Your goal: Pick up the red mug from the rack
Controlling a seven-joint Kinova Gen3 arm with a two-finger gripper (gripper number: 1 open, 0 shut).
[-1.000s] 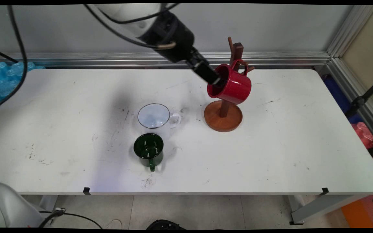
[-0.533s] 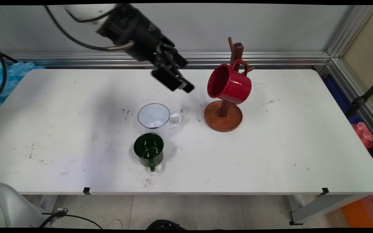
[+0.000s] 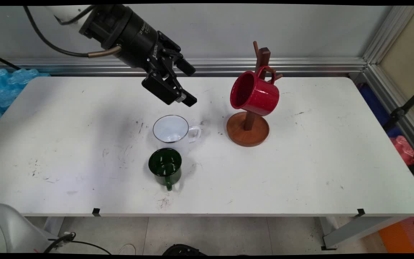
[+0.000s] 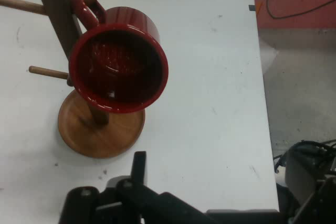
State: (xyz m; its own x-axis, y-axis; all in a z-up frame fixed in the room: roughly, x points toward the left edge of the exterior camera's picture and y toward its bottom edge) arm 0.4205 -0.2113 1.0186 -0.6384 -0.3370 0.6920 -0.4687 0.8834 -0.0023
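A red mug hangs by its handle on a peg of the wooden mug tree, its mouth tilted toward the left. My gripper is open and holds nothing. It hovers above the table, well left of the red mug and above and behind a white mug. A dark green mug stands just in front of the white one. In the hand view the red mug and the mug tree lie ahead, and one black finger rises from the bottom edge.
The table's right edge runs past the mug tree in the hand view, with floor and cables beyond it. Blue wrapping material lies off the table's far left corner. An aluminium rail lines the wall behind.
My gripper drew back to the left, away from the mug tree. The mugs on the table stayed put.
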